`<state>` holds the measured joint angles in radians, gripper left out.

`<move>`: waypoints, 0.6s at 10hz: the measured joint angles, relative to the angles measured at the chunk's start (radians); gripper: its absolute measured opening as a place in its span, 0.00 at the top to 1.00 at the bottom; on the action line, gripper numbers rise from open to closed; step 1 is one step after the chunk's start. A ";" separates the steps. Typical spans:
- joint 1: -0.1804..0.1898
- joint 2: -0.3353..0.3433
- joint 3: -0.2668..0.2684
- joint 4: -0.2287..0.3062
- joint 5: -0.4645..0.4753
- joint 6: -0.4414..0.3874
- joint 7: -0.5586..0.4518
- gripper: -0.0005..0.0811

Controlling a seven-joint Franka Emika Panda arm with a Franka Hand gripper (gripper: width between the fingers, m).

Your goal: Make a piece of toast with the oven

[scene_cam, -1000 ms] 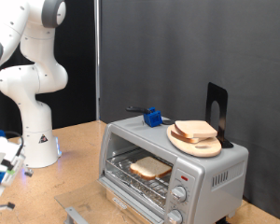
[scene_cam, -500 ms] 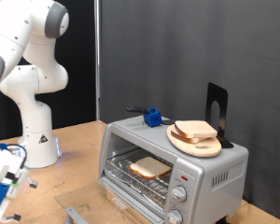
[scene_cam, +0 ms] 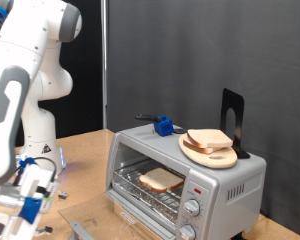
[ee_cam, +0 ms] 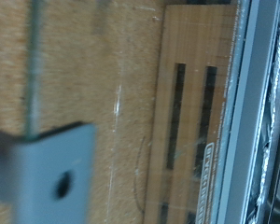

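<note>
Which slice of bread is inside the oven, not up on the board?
The piece of toast lying on the wire rack inside the oven. The other slices are stacked on the round wooden board on top.

No words or numbers can be read in the exterior view. The robot's white base (scene_cam: 40, 152) has a small dark triangle sign, too tiny to read. The oven (scene_cam: 186, 180) shows a small red mark by its knobs, with no letters clear.
</note>
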<state>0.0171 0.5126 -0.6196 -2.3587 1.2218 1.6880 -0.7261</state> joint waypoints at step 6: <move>0.040 -0.090 0.008 -0.045 0.043 -0.050 0.038 0.01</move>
<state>0.0574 0.4227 -0.6114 -2.4035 1.2644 1.6376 -0.6882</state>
